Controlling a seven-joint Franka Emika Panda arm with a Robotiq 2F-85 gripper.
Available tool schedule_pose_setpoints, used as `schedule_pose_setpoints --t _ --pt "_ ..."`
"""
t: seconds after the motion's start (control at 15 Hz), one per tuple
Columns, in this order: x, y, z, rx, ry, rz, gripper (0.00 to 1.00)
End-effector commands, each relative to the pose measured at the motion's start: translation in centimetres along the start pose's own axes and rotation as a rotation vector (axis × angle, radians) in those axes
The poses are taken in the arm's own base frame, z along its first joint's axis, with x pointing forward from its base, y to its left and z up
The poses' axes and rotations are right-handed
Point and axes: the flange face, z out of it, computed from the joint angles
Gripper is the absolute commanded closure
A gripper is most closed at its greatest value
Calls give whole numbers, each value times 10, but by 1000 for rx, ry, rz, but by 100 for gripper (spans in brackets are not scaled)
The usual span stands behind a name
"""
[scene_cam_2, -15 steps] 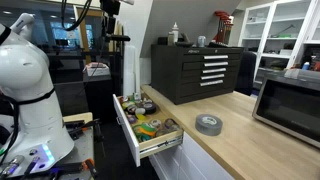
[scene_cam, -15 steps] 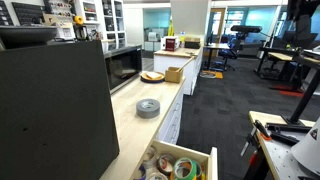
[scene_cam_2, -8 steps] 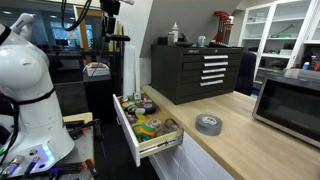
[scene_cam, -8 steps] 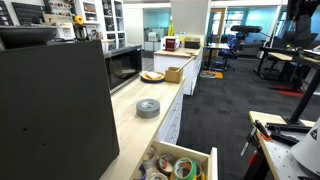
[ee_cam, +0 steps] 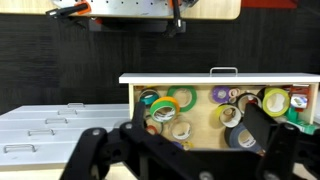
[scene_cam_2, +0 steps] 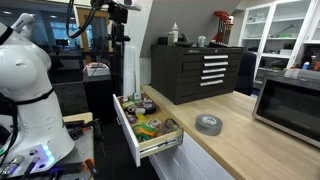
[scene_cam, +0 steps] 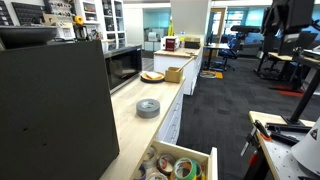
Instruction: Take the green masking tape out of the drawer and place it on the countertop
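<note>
In the wrist view the drawer [ee_cam: 220, 78] is pulled out, white front toward the top, with assorted tape rolls inside. The green masking tape [ee_cam: 192, 100] is a thin green ring lying flat near the drawer front, beside a yellow-and-green roll [ee_cam: 163, 106]. My gripper [ee_cam: 195, 135] is open and empty, high above the drawer, its dark fingers framing the rolls. In both exterior views the drawer [scene_cam: 206, 160] [scene_cam_2: 127, 130] stands open below the pale wood countertop [scene_cam: 135, 125] [scene_cam_2: 235, 140]. The gripper [scene_cam_2: 118, 10] hangs near the top edge.
A grey tape roll [scene_cam: 148, 107] [scene_cam_2: 208, 124] lies on the countertop. A microwave [scene_cam: 124, 67] [scene_cam_2: 290, 105] stands further along it. A black tool chest [scene_cam_2: 195, 70] is behind the drawer. A white robot body [scene_cam_2: 25, 85] stands beside it.
The arm has shifted at the top of both exterior views, coming further into frame. The drawer and the tape rolls have not moved.
</note>
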Motion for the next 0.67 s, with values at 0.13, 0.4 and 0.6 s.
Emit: schedule_pose_setpoints --t 0.13,0.4,0.6 --pt "43 40 59 -65 97 -16 0" --pt "73 49 100 -92 108 -70 0" --pt "91 47 123 -103 87 -110 0"
